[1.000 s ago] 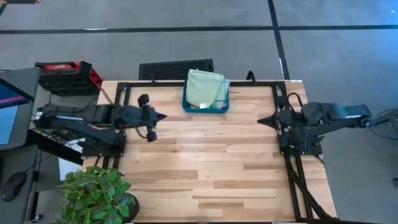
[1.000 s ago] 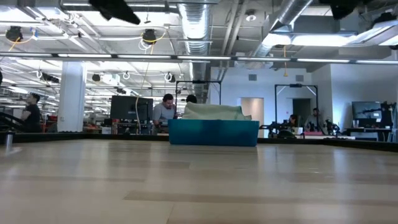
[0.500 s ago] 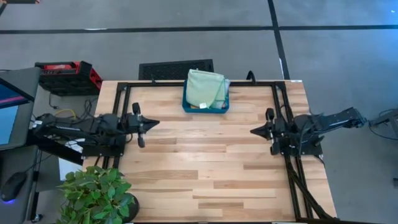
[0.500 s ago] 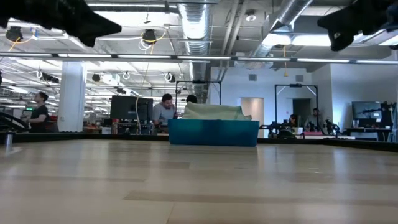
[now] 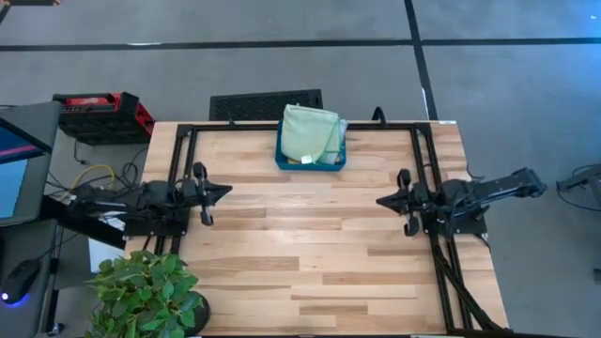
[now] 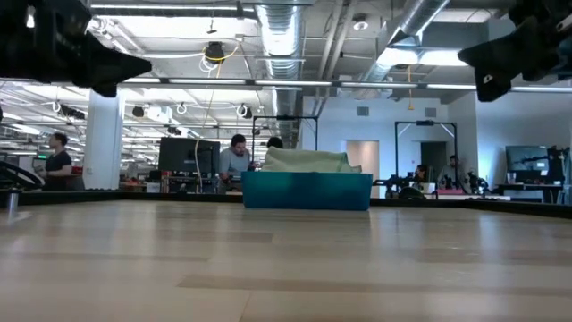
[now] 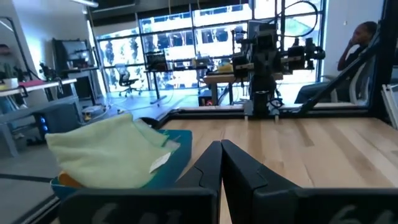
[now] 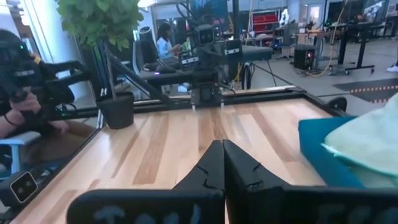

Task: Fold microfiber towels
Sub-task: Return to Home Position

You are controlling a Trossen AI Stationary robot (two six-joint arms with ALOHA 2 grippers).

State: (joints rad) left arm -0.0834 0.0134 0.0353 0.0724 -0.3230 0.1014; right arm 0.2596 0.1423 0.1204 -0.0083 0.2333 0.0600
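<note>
A light green microfiber towel (image 5: 308, 131) lies folded on top of a pile in the teal tray (image 5: 282, 161) at the table's far edge, middle. A pale grey towel edge (image 5: 342, 134) shows at the pile's right side. An orange towel (image 7: 67, 180) peeks out underneath the green one (image 7: 109, 151). My left gripper (image 5: 225, 189) hovers shut at the table's left edge, pointing level toward the right. My right gripper (image 5: 380, 200) hovers shut at the right edge, pointing left. Both are well apart from the tray and hold nothing.
A potted plant (image 5: 146, 291) stands at the near left corner. A red and black case (image 5: 101, 113) sits off the far left corner. Black frame rails (image 5: 434, 272) run along the table's sides. People sit and stand in the room beyond the table (image 6: 237, 159).
Both arms have sunk toward the table and levelled out. My left gripper has drawn back toward the table's left edge while coming down. My right gripper has come down almost in place. Both have stayed shut. The towels in the tray have not moved.
</note>
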